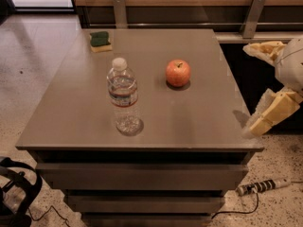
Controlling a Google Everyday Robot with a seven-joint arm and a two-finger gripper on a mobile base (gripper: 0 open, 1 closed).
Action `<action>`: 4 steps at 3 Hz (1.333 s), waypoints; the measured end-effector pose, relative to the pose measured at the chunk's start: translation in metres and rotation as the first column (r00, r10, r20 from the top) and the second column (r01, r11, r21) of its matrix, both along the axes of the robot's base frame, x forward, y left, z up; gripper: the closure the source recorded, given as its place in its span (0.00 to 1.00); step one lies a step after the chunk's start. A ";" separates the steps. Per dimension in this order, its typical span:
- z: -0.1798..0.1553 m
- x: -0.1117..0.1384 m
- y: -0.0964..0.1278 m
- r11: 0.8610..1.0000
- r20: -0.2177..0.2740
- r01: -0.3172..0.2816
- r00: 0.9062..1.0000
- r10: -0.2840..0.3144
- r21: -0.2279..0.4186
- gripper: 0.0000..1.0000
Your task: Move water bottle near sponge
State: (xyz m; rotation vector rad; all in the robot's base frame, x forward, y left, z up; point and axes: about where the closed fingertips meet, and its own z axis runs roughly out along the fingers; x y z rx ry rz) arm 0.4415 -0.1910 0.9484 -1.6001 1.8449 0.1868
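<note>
The water bottle [122, 94] is clear and ribbed with a white cap and a red-and-blue label. It stands upright on the grey table [85, 112], left of the middle and toward the front. The sponge [100, 40], dark green on a yellow base, lies at the table's far left corner, well apart from the bottle. My gripper [247, 90] hangs off the table's right edge, far from the bottle. Its two cream fingers [272, 112] are spread wide and hold nothing.
A red apple [178, 73] sits on the table right of the bottle, toward the back. A wooden wall with metal brackets [119, 9] runs behind the table. A black bag [16, 193] and a cable [258, 187] lie on the floor in front.
</note>
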 end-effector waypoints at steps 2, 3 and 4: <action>0.005 0.026 0.062 0.935 0.047 -0.166 0.986 0.160 0.314 0.00; 0.003 0.031 0.094 0.884 0.043 -0.221 0.974 0.223 0.411 0.00; -0.004 0.040 0.126 0.828 0.028 -0.268 0.956 0.293 0.493 0.00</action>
